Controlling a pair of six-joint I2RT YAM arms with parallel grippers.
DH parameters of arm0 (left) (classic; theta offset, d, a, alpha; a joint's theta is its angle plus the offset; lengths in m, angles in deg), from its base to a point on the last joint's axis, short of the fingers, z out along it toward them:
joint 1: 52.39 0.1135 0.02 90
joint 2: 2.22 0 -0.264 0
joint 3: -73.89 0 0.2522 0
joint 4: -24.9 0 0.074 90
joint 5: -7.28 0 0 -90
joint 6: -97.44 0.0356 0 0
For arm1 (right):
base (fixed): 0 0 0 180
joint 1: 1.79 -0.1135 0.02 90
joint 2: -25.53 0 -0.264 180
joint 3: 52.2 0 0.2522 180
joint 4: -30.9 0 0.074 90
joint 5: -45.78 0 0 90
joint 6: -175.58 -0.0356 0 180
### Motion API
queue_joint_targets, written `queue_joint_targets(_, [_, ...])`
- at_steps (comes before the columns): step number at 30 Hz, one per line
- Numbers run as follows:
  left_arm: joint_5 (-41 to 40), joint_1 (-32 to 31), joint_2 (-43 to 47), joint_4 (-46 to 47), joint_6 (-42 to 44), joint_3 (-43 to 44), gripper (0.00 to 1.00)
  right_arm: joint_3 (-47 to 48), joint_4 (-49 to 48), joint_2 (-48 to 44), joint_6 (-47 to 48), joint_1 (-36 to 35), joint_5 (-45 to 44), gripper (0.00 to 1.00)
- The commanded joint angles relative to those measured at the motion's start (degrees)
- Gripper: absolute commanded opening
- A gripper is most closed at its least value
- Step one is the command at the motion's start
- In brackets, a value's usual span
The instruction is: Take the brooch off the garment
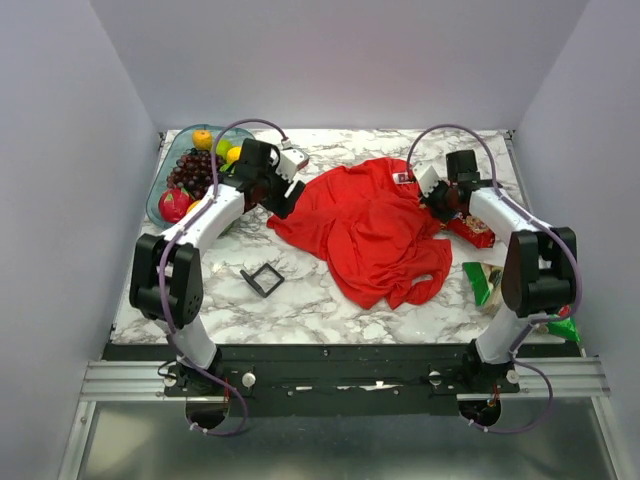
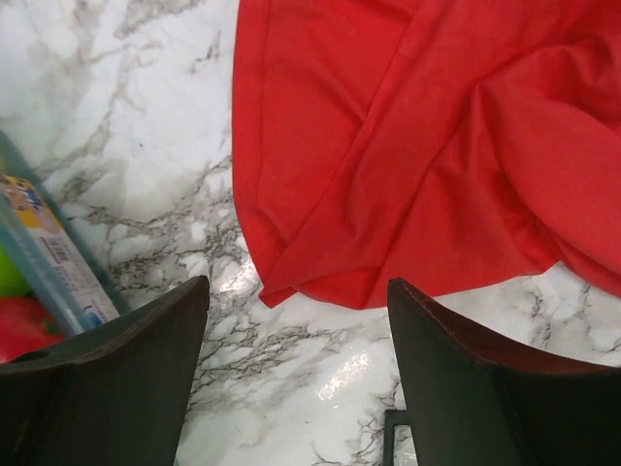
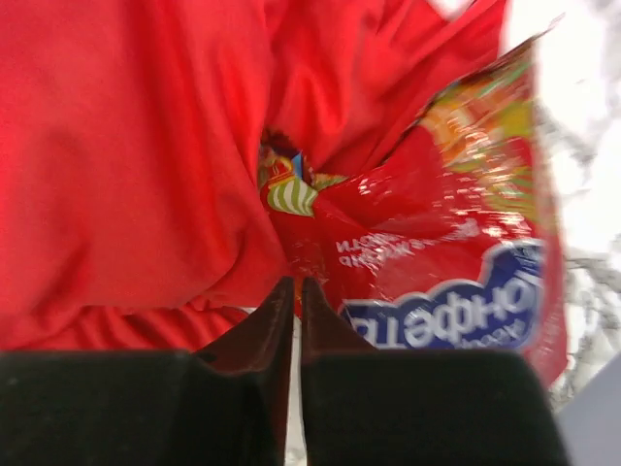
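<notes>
The right gripper (image 1: 432, 197), jaws nearly closed to a thin slit, hovers at the far right edge of the red shirt (image 1: 375, 235). A tiny whitish speck, apparently the brooch (image 1: 403, 178), sits just to its left and is visibly longer from left to right. The left gripper (image 1: 288, 190), jaws wide, hangs over the shirt's opposite edge, well apart from the brooch; the right arm looks better placed. Only the top view shows the speck. The right wrist view shows just cloth and a snack bag (image 3: 456, 262), and whether the tips pinch cloth is unclear. The left wrist view shows hem and counter (image 2: 146, 116).
</notes>
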Motion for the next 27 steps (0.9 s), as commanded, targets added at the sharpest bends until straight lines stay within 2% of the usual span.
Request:
queue_joint_targets(1, [-2.70, -0.26, -5.29, -1.07, 0.01, 2.08, 0.82, 1.23, -3.51, 5.83, 2.40, 1.88, -10.16, 0.06])
queue_joint_targets(3, [-4.28, -0.26, -7.58, -2.47, 0.28, 4.53, 0.82, 4.13, -3.60, 9.77, 0.73, 3.73, -11.85, 0.04])
queue_joint_targets(7, [-13.13, -0.17, -16.79, -8.00, -2.26, 12.35, 0.79, 11.68, -1.58, 14.19, -2.10, 10.31, -13.62, 0.04])
queue_joint_targets(9, [-13.51, -0.17, -19.18, -11.17, -2.62, 16.30, 0.78, 14.76, 0.70, 14.72, -1.22, 11.47, -12.91, 0.04])
queue_joint_targets(12, [-12.03, -0.08, -21.21, -11.97, -4.20, 17.29, 0.78, 17.75, 4.21, 13.75, -1.39, 12.00, -8.18, 0.04])
queue_joint_targets(15, [-9.47, -0.17, -21.74, -13.11, -5.70, 16.59, 0.78, 21.62, 8.60, 13.05, -1.91, 11.83, 3.67, 0.21])
queue_joint_targets(16, [-9.47, -0.17, -21.57, -13.37, -5.96, 16.24, 0.78, 24.85, 11.23, 13.57, -1.22, 11.30, 9.10, 0.35])
queue_joint_targets(18, [-9.73, -0.17, -21.48, -14.07, -6.22, 14.67, 0.77, 27.94, 13.27, 15.59, 0.27, 10.25, 13.18, 0.42])
queue_joint_targets(21, [-10.35, -0.17, -20.43, -15.04, -5.70, 11.95, 0.75, 34.27, 15.21, 20.33, 2.74, 7.44, 17.85, 0.43])
queue_joint_targets(27, [-10.52, -0.17, -19.63, -16.36, -4.38, 8.95, 0.72, 48.51, 13.89, 33.93, 1.25, 2.60, 9.51, 0.39])
